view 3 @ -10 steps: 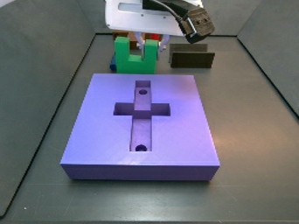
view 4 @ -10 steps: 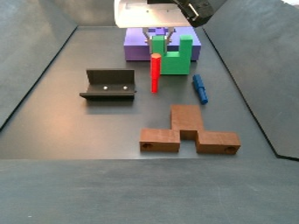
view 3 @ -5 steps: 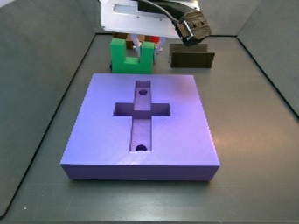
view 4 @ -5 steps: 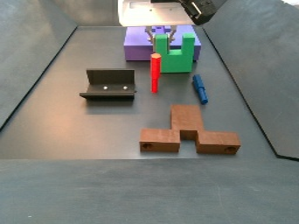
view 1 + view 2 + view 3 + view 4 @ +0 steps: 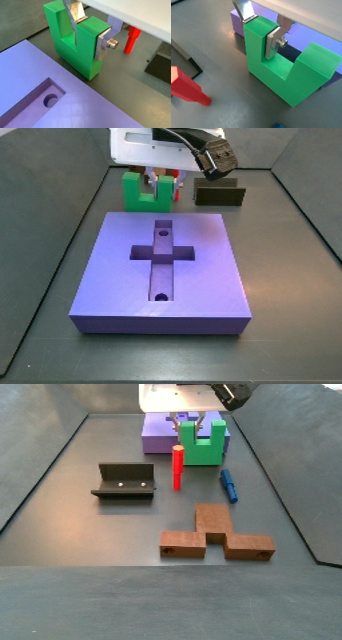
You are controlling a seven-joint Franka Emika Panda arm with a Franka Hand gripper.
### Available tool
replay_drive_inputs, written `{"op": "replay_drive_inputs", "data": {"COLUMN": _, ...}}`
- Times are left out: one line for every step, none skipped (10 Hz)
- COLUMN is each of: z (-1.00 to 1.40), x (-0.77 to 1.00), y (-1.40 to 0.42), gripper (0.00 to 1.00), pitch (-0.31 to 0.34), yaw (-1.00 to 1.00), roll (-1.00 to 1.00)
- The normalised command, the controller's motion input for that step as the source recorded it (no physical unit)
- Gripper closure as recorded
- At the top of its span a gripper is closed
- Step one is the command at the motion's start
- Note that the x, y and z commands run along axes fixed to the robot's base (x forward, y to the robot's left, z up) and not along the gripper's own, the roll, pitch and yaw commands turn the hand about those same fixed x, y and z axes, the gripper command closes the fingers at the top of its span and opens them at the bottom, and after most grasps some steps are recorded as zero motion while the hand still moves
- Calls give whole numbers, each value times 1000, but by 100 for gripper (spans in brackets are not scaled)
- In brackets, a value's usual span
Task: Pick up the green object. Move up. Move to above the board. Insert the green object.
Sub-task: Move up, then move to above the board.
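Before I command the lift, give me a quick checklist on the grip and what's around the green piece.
1. Gripper astride one prong of the green object: ok, in both wrist views a silver finger sits on each side of one prong.
2. Pads fully clamped: cannot tell, contact looks flush but force is not visible.
3. Green object off the floor: not ok, its base appears to rest on the floor in a side view.
4. Red peg apart from the green object: ok, a gap shows.
5. Board recess free: ok, nothing in the cross.
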Motion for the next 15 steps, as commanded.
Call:
{"op": "replay_drive_inputs", "data": {"z": 833, "x": 0, "y": 0, "gripper": 100, "pitch": 0, "yaw": 0, "roll": 0}}
{"op": "replay_drive_inputs", "data": {"z": 821, "x": -20, "y": -47, "gripper": 100, "pitch": 11, "yaw": -30, "roll": -3}}
{"op": "replay_drive_inputs", "data": {"z": 685, "x": -51, "y": -46, "gripper": 100, "pitch": 41, "yaw": -25, "roll": -19}}
{"op": "replay_drive_inputs", "data": {"z": 379, "x": -25, "y": -14, "gripper": 100, "pitch": 31, "yaw": -11, "roll": -63}}
{"op": "replay_drive_inputs", "data": {"z": 1400, "x": 0, "y": 0, "gripper": 100, "pitch": 0, "yaw": 0, "roll": 0}}
{"op": "replay_drive_inputs", "data": {"z": 1400, "x": -11, "y": 2, "gripper": 100, "pitch": 23, "yaw": -3, "roll": 15}}
{"op": "replay_drive_inputs", "data": {"z": 1400, "x": -39, "y": 1, "gripper": 100, "pitch": 26, "yaw": -2, "roll": -18}}
{"op": "replay_drive_inputs", "data": {"z": 1400, "x": 3, "y": 9, "gripper": 100, "pitch": 27, "yaw": -4, "roll": -28}}
{"op": "replay_drive_inputs", "data": {"z": 1400, "x": 35, "y": 0, "gripper": 100, "pitch": 55, "yaw": -1, "roll": -25}}
{"op": "replay_drive_inputs", "data": {"z": 685, "x": 27, "y": 3, "gripper": 100, "pitch": 94, "yaw": -6, "roll": -14}}
{"op": "replay_drive_inputs", "data": {"z": 353, "x": 28, "y": 2, "gripper": 100, "pitch": 73, "yaw": -7, "roll": -25}}
{"op": "replay_drive_inputs", "data": {"z": 199, "x": 27, "y": 4, "gripper": 100, "pitch": 56, "yaw": -3, "roll": -28}}
{"op": "replay_drive_inputs", "data": {"z": 425, "x": 47, "y": -1400, "gripper": 100, "pitch": 93, "yaw": 160, "roll": -104}}
{"op": "replay_drive_inputs", "data": {"z": 391, "x": 42, "y": -1400, "gripper": 100, "pitch": 96, "yaw": 140, "roll": -29}}
{"op": "replay_drive_inputs", "data": {"z": 394, "x": 69, "y": -1400, "gripper": 100, "pitch": 108, "yaw": 101, "roll": 21}}
